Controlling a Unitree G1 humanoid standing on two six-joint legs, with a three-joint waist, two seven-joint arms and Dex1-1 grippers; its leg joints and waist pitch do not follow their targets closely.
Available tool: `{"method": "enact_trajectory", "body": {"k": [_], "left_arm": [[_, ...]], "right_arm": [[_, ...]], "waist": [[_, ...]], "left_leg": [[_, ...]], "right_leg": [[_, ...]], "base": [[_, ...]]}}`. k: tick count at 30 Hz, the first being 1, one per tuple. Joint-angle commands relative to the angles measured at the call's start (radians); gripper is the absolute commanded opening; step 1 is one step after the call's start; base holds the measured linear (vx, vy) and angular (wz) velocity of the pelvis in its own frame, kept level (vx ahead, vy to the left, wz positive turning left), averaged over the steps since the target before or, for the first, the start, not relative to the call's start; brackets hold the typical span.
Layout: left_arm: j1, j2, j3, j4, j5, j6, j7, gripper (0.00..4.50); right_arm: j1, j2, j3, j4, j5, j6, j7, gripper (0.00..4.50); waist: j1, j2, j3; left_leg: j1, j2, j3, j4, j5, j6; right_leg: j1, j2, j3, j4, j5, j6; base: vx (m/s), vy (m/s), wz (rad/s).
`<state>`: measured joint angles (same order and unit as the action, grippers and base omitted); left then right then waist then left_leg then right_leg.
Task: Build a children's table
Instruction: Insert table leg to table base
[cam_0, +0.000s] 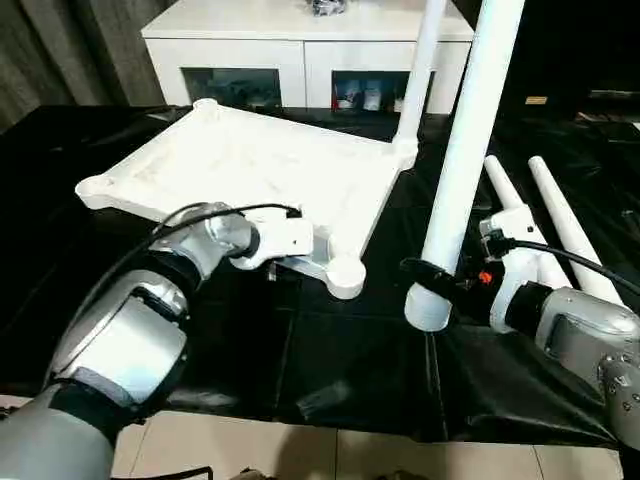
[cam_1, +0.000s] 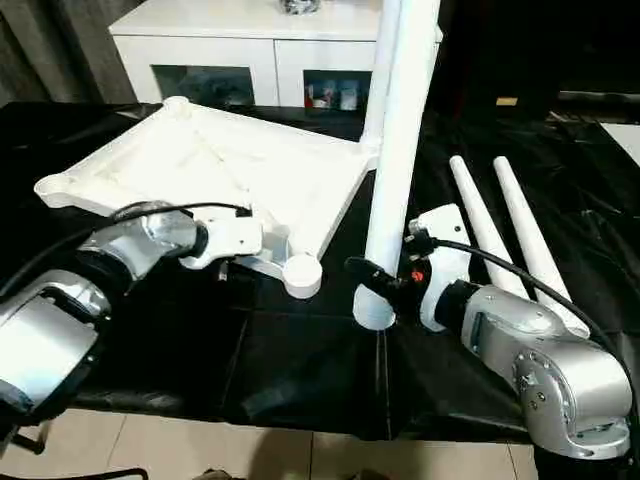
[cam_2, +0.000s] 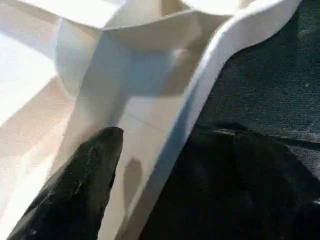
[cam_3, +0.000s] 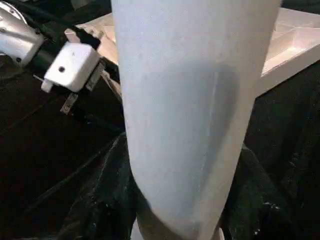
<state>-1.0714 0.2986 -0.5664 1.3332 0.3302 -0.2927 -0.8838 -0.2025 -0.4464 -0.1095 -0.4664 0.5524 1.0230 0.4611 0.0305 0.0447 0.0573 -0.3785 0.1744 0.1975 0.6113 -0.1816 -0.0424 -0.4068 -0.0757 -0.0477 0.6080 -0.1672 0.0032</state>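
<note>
Two spare legs (cam_0: 560, 225) beside tabletop (cam_0: 250, 165).

One white tabletop (cam_0: 250, 165), four white legs (cam_0: 470, 150) and one white cabinet (cam_0: 290, 45) lie before me, with my two grippers (cam_0: 440, 280).

Your left gripper (cam_0: 285, 262) is reaching rightward from its bent silver arm, black fingers (cam_2: 85, 180) standing apart. Your right gripper (cam_0: 432, 280) is pointing left, fingers clamping something, forearm angling in from the near right.
</note>
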Motion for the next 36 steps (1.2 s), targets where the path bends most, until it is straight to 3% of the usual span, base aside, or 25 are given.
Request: {"method": "enact_trajectory", "body": {"k": [1, 15, 23, 32, 36], "left_arm": [[0.004, 0.001, -0.005, 0.012, 0.018, 0.008, -0.039, 3.82], [-0.006, 0.008, -0.018, 0.011, 0.062, 0.047, -0.331, 2.78], [-0.002, 0.011, -0.017, -0.021, 0.085, 0.033, -0.305, 2.07], [0.011, -0.026, 0.108, -0.055, -0.033, 0.156, -0.377, 1.24], [0.038, -0.034, 0.119, -0.064, -0.037, 0.217, -0.349, 0.94]], "right_arm": [[-0.016, -0.011, 0.003, -0.027, 0.014, 0.013, 0.003, 1.86], [-0.041, -0.028, 0.029, 0.019, -0.008, -0.034, 0.023, 1.86], [-0.059, -0.019, 0.065, 0.066, -0.039, -0.087, 0.031, 1.86], [-0.073, 0.013, 0.108, 0.126, -0.069, -0.161, 0.038, 1.86], [-0.073, 0.028, 0.121, 0.152, -0.082, -0.192, 0.038, 1.86]], "waist": [[-0.001, -0.011, -0.07], [-0.001, -0.009, -0.069], [0.006, -0.006, -0.073], [0.02, -0.001, -0.075], [0.024, -0.004, -0.074]], "left_leg": [[0.022, 0.043, -0.029, -0.069, -0.223, 0.023], [0.026, 0.044, -0.031, -0.074, -0.248, 0.01], [0.024, 0.046, -0.031, -0.075, -0.232, 0.016], [0.025, 0.048, -0.028, -0.076, -0.208, 0.022], [0.024, 0.049, -0.029, -0.078, -0.213, 0.024]], "right_leg": [[0.053, -0.063, 0.042, -0.09, -0.283, -0.216], [0.055, -0.069, 0.043, -0.096, -0.332, -0.216], [0.058, -0.071, 0.042, -0.087, -0.257, -0.247], [0.062, -0.073, 0.041, -0.077, -0.15, -0.299], [0.063, -0.076, 0.042, -0.078, -0.166, -0.29]], "base": [[0.0, 0.0, 0.0], [0.0, 0.0, 0.0], [0.0, 0.0, 0.0], [0.0, 0.0, 0.0], [0.0, 0.0, 0.0]]}}
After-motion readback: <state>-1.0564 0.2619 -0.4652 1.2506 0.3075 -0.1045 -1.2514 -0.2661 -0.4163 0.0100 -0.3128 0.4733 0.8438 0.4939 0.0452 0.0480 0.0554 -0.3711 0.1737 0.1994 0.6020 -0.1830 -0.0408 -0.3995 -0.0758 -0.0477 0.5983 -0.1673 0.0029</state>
